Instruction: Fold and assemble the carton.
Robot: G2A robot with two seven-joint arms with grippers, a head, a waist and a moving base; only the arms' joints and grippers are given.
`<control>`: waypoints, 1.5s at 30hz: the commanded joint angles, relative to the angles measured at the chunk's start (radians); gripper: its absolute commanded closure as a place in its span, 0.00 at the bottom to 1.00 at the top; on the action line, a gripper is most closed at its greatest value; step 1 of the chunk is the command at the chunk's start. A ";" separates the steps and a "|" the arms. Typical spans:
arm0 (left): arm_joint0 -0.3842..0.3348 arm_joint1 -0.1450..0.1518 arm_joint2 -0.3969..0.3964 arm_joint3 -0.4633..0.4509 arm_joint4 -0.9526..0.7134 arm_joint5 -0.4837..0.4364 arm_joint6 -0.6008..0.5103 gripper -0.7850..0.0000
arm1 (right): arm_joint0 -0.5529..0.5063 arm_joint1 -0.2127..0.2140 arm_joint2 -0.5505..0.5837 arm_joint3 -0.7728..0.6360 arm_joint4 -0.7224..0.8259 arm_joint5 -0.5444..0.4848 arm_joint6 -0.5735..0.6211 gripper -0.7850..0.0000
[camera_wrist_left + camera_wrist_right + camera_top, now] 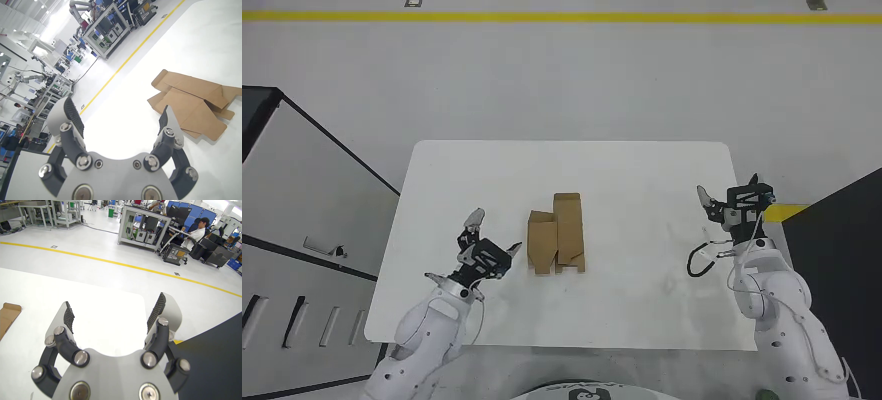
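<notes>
Over the table, top view: the carton (556, 235) lies flat near the middle of the white table (642, 180). It is a brown blank of two long panels side by side, with small flaps at its near end.
Top view, arms: the left gripper (492, 232) sits just left of the carton, toward the near edge and apart from it. The right gripper (712, 205) is at the table's right edge, well apart.
Left wrist view, fingers: the left gripper (117, 104) is spread wide with nothing between its pads. The carton (191, 102) lies just beyond one fingertip, untouched.
Left wrist view, carton: one layer seems slightly lifted where the panels overlap, though the low angle makes that uncertain.
Right wrist view, fingers: the right gripper (115, 299) is spread wide and empty over the table's (94, 306) far right corner. A flap of the carton (7, 315) lies well off.
Handling: probably light, thin board that is stiff across its panels and bends at the creases. It is likely to skid on the smooth top and to crush under a hard pinch.
Hold: best taken at a free flap edge or the lifted layer, with the other gripper pinning a panel.
</notes>
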 commanded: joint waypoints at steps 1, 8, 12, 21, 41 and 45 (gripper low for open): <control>0.004 0.000 0.034 -0.008 0.167 0.028 -0.025 0.00 | 0.000 0.000 0.000 0.000 0.000 0.000 0.000 0.00; -0.019 -0.013 0.169 0.008 0.425 0.047 -0.184 0.00 | 0.000 0.000 0.000 0.000 0.000 0.000 0.000 0.00; -0.025 -0.013 0.173 0.005 0.459 0.047 -0.195 0.00 | 0.000 0.000 0.000 0.000 0.000 0.000 0.000 0.00; -0.030 -0.017 0.233 0.035 0.608 0.039 -0.258 0.00 | 0.000 0.000 0.000 0.000 0.000 0.000 0.000 0.00; -0.066 -0.045 0.348 0.117 0.612 -0.002 -0.383 0.00 | 0.000 0.000 0.000 0.000 0.000 0.000 0.000 0.00; -0.071 -0.046 0.355 0.119 0.618 0.006 -0.388 0.00 | 0.000 0.000 0.000 0.000 0.000 0.000 0.000 0.00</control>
